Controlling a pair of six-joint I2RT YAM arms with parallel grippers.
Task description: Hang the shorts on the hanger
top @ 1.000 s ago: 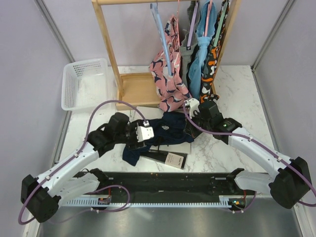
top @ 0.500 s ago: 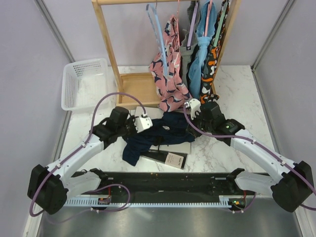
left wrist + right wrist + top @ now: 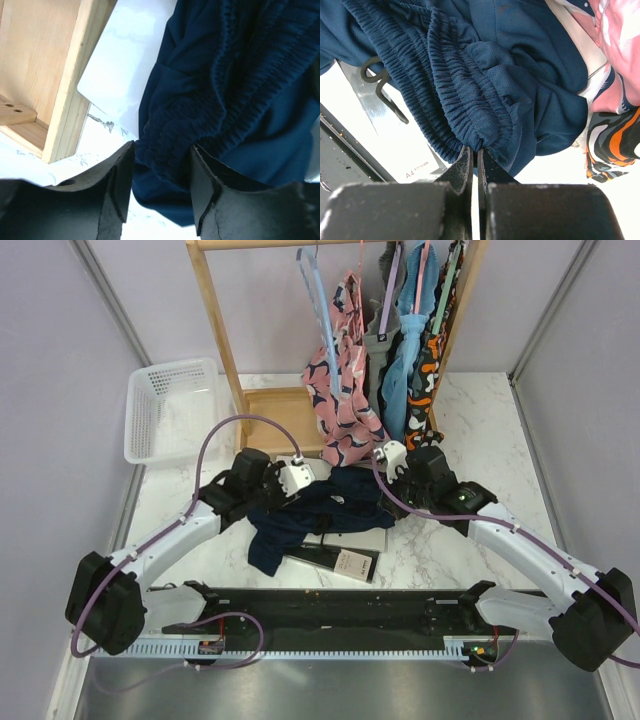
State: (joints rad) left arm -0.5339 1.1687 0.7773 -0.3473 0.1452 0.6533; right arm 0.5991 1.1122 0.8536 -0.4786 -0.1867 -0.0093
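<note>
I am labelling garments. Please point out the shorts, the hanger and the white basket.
shorts (image 3: 335, 502): top external view, middle of fabric.
hanger (image 3: 325, 320): top external view, its slanted arm.
white basket (image 3: 150, 380): top external view, back rim.

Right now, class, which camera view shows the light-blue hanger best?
The top external view: the light-blue hanger hangs from the wooden rack, beside the pink patterned garment. Neither wrist view shows it; both are filled by the navy shorts.

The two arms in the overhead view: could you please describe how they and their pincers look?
Both arms have white link shells with black joints and bases, and a purple cable loops along each. The left pincer and right pincer carry white blocks in the overhead view; the wrist views show black fingers. A green light glows on the right arm.
</note>
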